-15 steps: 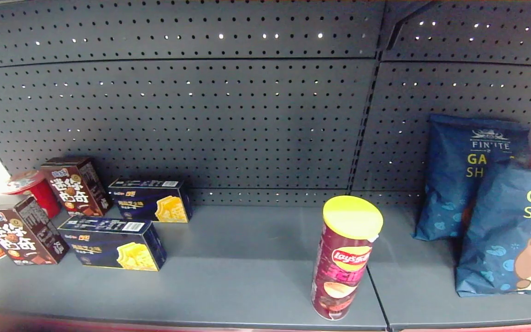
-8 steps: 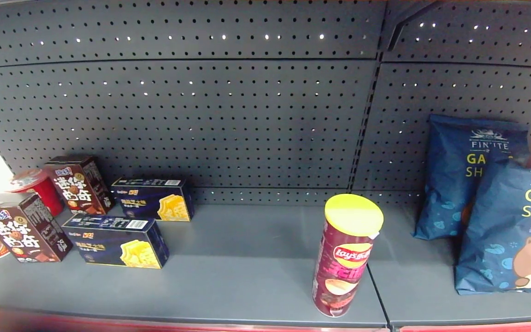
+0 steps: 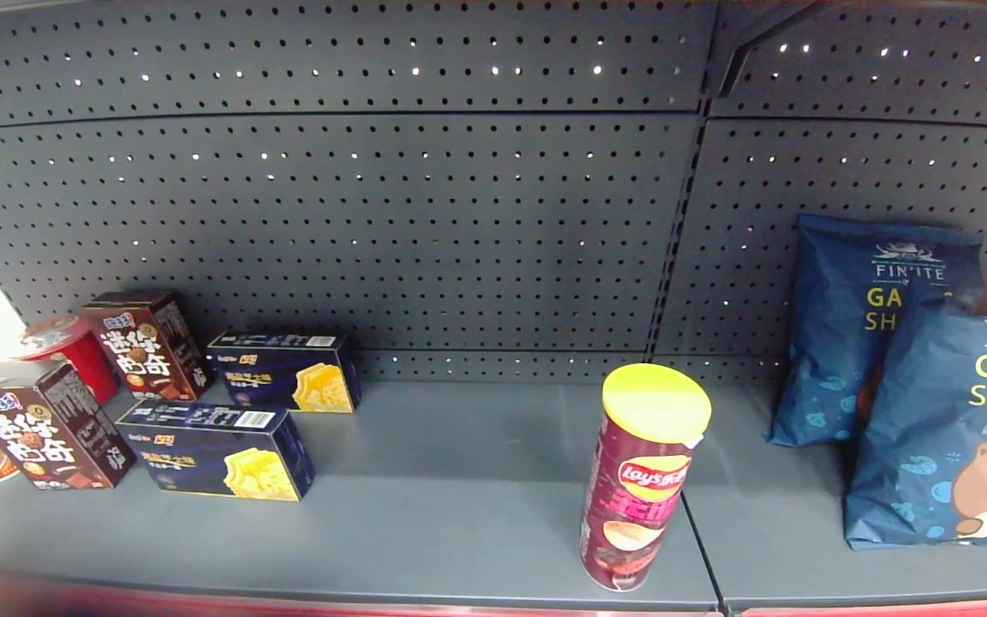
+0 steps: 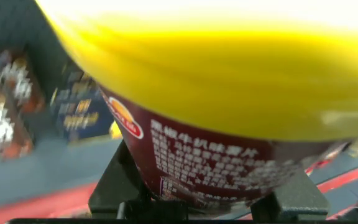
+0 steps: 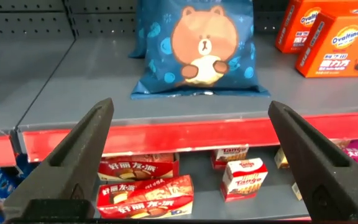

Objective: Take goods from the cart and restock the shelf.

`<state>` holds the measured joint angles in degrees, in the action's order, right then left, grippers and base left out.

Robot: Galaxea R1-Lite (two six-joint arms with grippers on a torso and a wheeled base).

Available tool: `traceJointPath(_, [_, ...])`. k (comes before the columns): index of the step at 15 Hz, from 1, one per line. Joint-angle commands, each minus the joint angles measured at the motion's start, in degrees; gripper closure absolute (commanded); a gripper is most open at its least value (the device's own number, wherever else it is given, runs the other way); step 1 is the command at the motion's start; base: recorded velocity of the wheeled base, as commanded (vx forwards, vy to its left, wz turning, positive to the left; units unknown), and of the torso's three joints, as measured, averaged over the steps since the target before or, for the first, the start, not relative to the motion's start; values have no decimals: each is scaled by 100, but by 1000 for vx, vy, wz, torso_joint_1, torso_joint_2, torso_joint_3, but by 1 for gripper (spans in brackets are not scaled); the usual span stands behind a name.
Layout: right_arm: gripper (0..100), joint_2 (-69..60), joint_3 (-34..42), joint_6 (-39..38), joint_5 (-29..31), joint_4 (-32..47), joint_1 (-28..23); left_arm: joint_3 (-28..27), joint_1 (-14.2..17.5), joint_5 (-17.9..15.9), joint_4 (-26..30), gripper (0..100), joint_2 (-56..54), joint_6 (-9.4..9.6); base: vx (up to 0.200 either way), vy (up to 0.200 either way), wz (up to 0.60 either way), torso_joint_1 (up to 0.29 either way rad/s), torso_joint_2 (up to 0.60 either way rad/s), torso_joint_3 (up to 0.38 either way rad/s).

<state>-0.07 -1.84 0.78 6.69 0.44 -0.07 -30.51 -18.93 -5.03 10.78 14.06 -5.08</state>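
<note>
A dark red chips can [image 4: 216, 168] with a yellow lid sits close before the left wrist camera, and my left gripper [image 4: 207, 196] is shut on its body, a black finger on each side. Behind it lie the grey shelf and the boxes, blurred. A second chips can [image 3: 641, 480] of the same kind stands upright on the grey shelf [image 3: 442, 514] near the front edge, right of the middle. My right gripper [image 5: 190, 104] is open with nothing between its fingers, in front of the shelf's red front strip [image 5: 185, 134], below a blue bear-print snack bag [image 5: 197, 46].
Two dark blue boxes [image 3: 219, 450] and two brown boxes [image 3: 44, 424] fill the shelf's left part, with red cups [image 3: 65, 347] behind. Two blue snack bags [image 3: 948, 428] lean at the right. Orange boxes [image 5: 328, 31] stand beside the bag. Lower shelves hold red boxes [image 5: 145, 193].
The head view has barely shifted. The goods on the shelf have kept their places.
</note>
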Motion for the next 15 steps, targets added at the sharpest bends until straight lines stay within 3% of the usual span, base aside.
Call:
traceJointPath(1, [0,7,8,1,-1,0,-1,-649,-313,-68,74,100,800,25,0,0,0,154,-330,-193])
traceJointPath(3, [0,7,0,1,-1,0,7,-754,-533,-182,3,100,1319,34,0,0,0,90,-229,-124])
traceJointPath(4, [0,7,0,-8,-1,0,7,-816,-919,-446,-120,100,1715,43,0,0,0,27,-51,-41])
traceJointPath(6, [0,7,8,1,-1,0,-1,-781,-1359,-665,-313,100,2207,43,0,0,0,0,0,0])
traceJointPath(8, [0,7,8,-8,-1,0,-1,-728,-1526,-692,-322,100,2646,7,0,0,0,0,0,0])
traceJointPath(10, [0,7,8,1,-1,0,-1,-772,-1552,-973,-489,100,3209,7,0,0,0,0,0,0])
traceJointPath(13, [0,7,0,-16,7,0,7,-860,-1192,-1035,-981,100,4088,-1,0,0,0,0,0,0])
traceJointPath(14, [0,7,8,-16,7,0,7,-860,-1157,-1052,-1271,100,4342,-37,0,0,0,0,0,0])
traceJointPath(15, [0,7,8,-16,7,0,-1,-886,-1139,-1184,-1807,100,4747,-186,0,0,0,0,0,0])
